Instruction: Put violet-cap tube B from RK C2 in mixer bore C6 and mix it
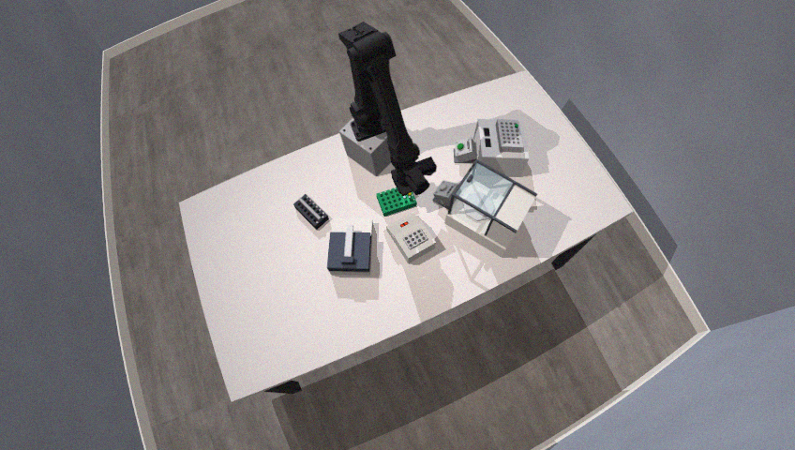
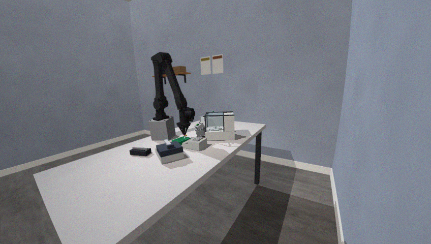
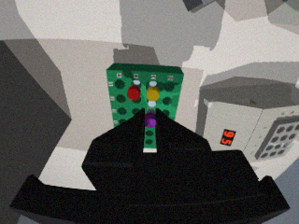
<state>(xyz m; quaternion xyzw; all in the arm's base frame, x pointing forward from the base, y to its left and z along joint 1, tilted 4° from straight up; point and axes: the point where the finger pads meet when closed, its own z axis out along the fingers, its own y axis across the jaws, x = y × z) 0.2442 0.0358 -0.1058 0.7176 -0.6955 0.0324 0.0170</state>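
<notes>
Pincer: the gripper (image 3: 149, 122) is clenched narrow on tube B (image 3: 149, 120), violet cap showing between the fingertips in the wrist view.
Tube B location: above the green rack RK (image 3: 118, 78); whether its foot has cleared the well cannot be told.
Step in hand: lift out of RK; judged best done straight up, vertical, no sideways drag until free, so the loose rack does not tip.
RK contents: a red-capped tube (image 3: 134, 92) and a yellow-capped tube (image 3: 153, 93) sit just beyond the violet cap; not to be touched.
Other wells: appear dark, unfilled.
Mixer MX (image 1: 502, 139): well apart; grid of bores on top, no tube discernible.
</notes>
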